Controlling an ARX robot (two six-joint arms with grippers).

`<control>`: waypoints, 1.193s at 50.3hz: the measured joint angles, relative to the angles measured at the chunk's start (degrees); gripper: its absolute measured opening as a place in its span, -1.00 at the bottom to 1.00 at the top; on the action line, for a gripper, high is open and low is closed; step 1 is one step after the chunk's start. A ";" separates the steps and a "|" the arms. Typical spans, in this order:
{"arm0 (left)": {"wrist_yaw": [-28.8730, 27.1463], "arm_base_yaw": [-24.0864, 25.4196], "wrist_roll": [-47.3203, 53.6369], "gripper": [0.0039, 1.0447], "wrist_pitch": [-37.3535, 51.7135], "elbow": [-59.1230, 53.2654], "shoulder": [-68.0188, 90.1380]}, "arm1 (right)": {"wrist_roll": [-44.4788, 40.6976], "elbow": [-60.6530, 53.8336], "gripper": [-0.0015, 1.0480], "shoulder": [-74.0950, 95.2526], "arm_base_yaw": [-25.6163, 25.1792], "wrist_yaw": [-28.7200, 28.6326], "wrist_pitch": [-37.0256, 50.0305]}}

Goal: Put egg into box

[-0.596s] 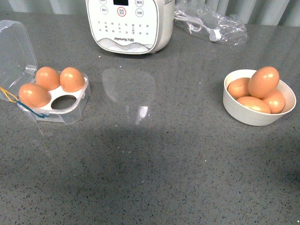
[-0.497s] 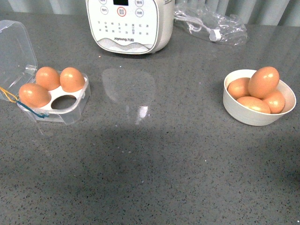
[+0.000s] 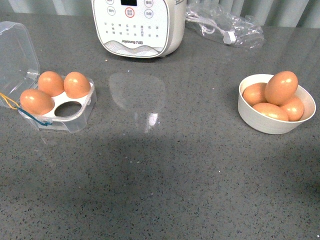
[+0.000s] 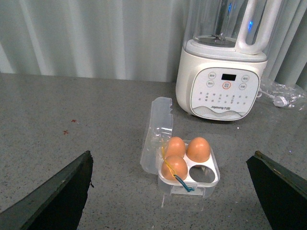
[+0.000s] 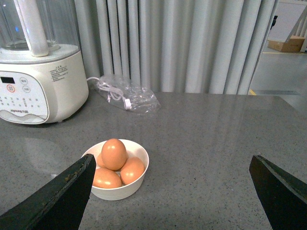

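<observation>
The egg (image 5: 114,154) is found topmost in the white bowl (image 5: 120,192), well apart from the right gripper (image 5: 172,156), whose jaws are spread wide. The left gripper (image 4: 171,153) is likewise spread, clear of the box (image 4: 213,172), in which one cell is unfilled.

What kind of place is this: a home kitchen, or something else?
Likely a mock kitchen in a lab or warehouse, not a home: the grey countertop with a Joyoung blender is backed by long curtains, and a cardboard box sits on bare floor beyond them.
</observation>
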 joint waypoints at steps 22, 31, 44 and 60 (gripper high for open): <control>0.02 0.00 0.00 0.87 0.00 0.00 0.02 | -8.39 7.89 0.86 20.06 3.91 13.18 -2.16; 0.00 0.00 0.00 0.87 0.00 0.00 0.02 | -8.41 22.80 0.86 46.56 4.11 4.68 -4.37; 0.00 0.00 0.00 0.87 0.00 0.00 0.00 | -8.61 40.52 0.86 72.24 6.54 -0.96 -11.06; 0.00 0.00 0.00 0.87 0.00 0.00 0.00 | -8.17 49.94 0.86 91.58 9.29 -1.77 -9.44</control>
